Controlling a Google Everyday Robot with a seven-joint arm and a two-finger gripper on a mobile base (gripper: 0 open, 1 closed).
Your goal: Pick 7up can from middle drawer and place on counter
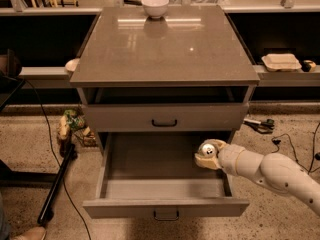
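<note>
The middle drawer (150, 184) is pulled open below the counter (165, 44). My gripper (207, 155) reaches in from the right and sits over the drawer's right rear part. It is shut on the 7up can (206, 149), of which I see mainly the silver top between the cream fingers. The can is held above the drawer floor, near the right side wall. The white arm (270, 171) stretches away to the lower right.
A white bowl (155, 5) stands at the counter's back edge. The top drawer (165, 116) is closed above the open one. Cables and small items lie on the floor to both sides, and a black pole (57, 184) leans at the left.
</note>
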